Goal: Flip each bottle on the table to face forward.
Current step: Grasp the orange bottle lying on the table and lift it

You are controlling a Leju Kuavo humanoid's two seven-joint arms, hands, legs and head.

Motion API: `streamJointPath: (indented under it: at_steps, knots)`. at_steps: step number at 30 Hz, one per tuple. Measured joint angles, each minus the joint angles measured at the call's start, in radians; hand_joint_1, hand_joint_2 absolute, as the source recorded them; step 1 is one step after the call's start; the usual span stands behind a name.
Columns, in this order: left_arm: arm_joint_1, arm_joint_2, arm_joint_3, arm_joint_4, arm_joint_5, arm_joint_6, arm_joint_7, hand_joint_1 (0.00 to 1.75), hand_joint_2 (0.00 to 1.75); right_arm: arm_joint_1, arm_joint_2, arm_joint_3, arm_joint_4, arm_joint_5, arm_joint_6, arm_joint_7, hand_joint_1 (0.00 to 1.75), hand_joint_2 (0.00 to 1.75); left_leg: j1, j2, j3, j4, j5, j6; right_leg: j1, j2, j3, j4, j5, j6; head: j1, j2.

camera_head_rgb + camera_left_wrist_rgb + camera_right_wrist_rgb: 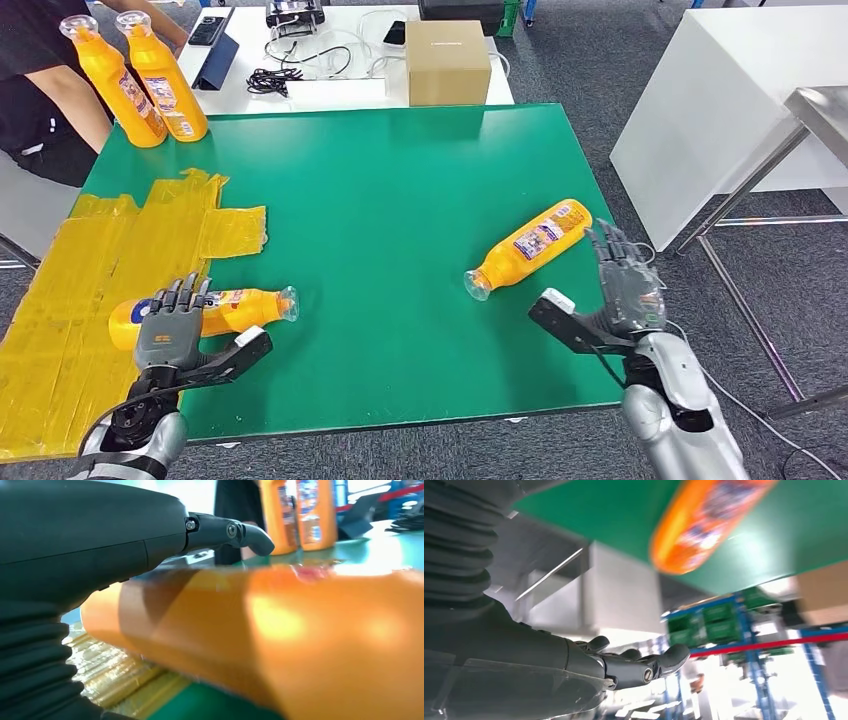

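Two orange bottles lie on their sides on the green table (400, 200). The left bottle (225, 310) lies near the front left, cap pointing right, and it looms orange and blurred (280, 635) in the left wrist view. My left hand (170, 330) rests over its base end with fingers spread and thumb out to the right; its fingers (230, 530) reach above the bottle. The right bottle (530, 245) lies with its label up and cap toward me, also blurred (704, 525) in the right wrist view. My right hand (625, 290) is open just right of it, apart from it.
Two more orange bottles (135, 80) stand upright at the far left corner, beside a person in black (40, 80). Yellow tape (100, 260) covers the table's left part. A cardboard box (447, 60) and cables lie on the white table behind. A white table (740, 110) stands right.
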Motion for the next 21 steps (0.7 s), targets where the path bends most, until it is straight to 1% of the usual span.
streamJointPath:
  at_steps: [2,4,6,9,12,15,17,21]
  knots:
    - [0.007,-0.003,0.015,-0.018,0.010,0.014,0.006,0.00,0.00,0.018,-0.032,-0.039,-0.002,0.022,0.015,-0.006,0.00,1.75,0.000,0.000,0.000,0.000,0.000,0.000,0.000,0.000,0.000,0.000,0.000,0.000,0.000,0.000]
    - [0.018,-0.011,0.032,-0.049,0.054,0.043,-0.012,0.00,0.00,0.040,-0.060,-0.069,-0.007,0.050,0.029,-0.006,0.00,1.75,0.000,0.000,0.000,0.000,0.000,0.000,0.000,0.000,-0.001,0.000,0.000,0.000,0.000,0.000]
    - [0.043,-0.023,0.059,-0.108,0.162,0.082,-0.070,0.00,0.00,0.071,-0.096,-0.102,-0.016,0.076,0.042,-0.005,0.00,1.75,0.000,0.000,0.000,0.000,0.000,0.000,0.000,0.000,-0.001,0.000,0.000,0.000,0.000,0.000]
    - [0.097,-0.052,0.107,-0.241,0.397,0.113,-0.204,0.00,0.00,0.122,-0.154,-0.174,-0.029,0.092,0.064,-0.017,0.00,1.75,0.000,0.000,-0.001,0.000,-0.001,0.000,0.000,0.000,-0.001,0.000,0.000,0.000,0.000,0.000]
    - [0.151,-0.080,0.143,-0.378,0.642,0.075,-0.320,0.00,0.00,0.161,-0.199,-0.253,-0.032,0.121,0.076,-0.041,0.00,1.75,-0.001,0.001,-0.001,0.000,-0.001,0.001,0.000,0.000,-0.002,0.000,0.000,0.000,0.000,0.000]
    - [0.192,-0.102,0.160,-0.491,0.818,0.007,-0.378,0.00,0.00,0.167,-0.232,-0.308,-0.016,0.163,0.076,-0.071,0.00,1.75,-0.001,0.001,-0.001,0.000,-0.001,0.001,0.000,0.000,-0.002,-0.001,0.000,0.000,0.000,0.000]
    - [0.210,-0.114,0.163,-0.544,0.878,-0.021,-0.396,0.00,0.00,0.159,-0.246,-0.320,0.006,0.182,0.073,-0.081,0.00,1.75,-0.001,0.001,-0.001,0.000,-0.001,0.001,0.000,0.001,-0.002,-0.001,0.000,0.000,0.000,0.000]
    - [0.230,-0.129,0.163,-0.607,0.906,-0.034,-0.406,0.00,0.00,0.143,-0.258,-0.319,0.042,0.194,0.068,-0.082,0.00,1.75,-0.001,0.001,-0.001,0.000,0.000,0.002,0.000,0.000,-0.001,-0.001,0.000,0.001,-0.001,0.000]
